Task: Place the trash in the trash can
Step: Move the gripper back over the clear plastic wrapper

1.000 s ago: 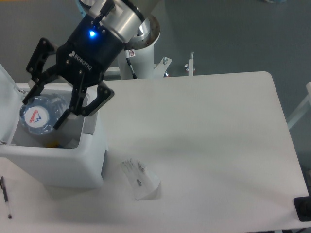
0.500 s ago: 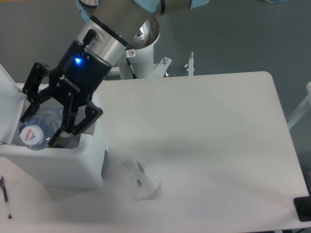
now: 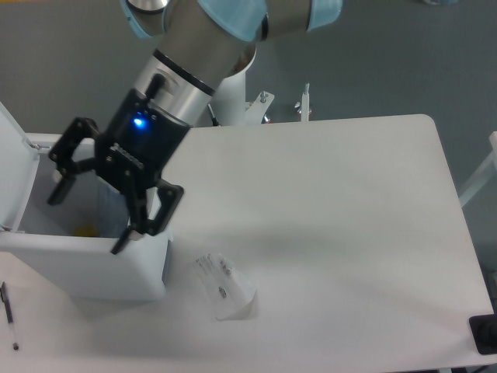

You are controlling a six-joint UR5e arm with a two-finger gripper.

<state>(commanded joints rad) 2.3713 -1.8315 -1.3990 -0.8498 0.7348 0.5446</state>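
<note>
The white trash can (image 3: 93,272) stands at the table's left edge with its flip lid (image 3: 12,175) raised. My gripper (image 3: 93,211) hangs over its opening, fingers spread wide and holding nothing. Between the fingers, inside the can, a bluish clear shape (image 3: 110,208) shows, which looks like the water bottle lying low in the bin. The clear cone-shaped cup (image 3: 225,287) lies on its side on the table, just right of the can and apart from the gripper.
A thin black pen (image 3: 9,315) lies at the front left corner. The arm's white base post (image 3: 231,93) stands behind the table's back edge. A dark object (image 3: 484,334) sits at the front right corner.
The gripper let go of the bottle, which dropped from between the fingers down into the can. The gripper has opened wide and shifted slightly right and toward the front.
</note>
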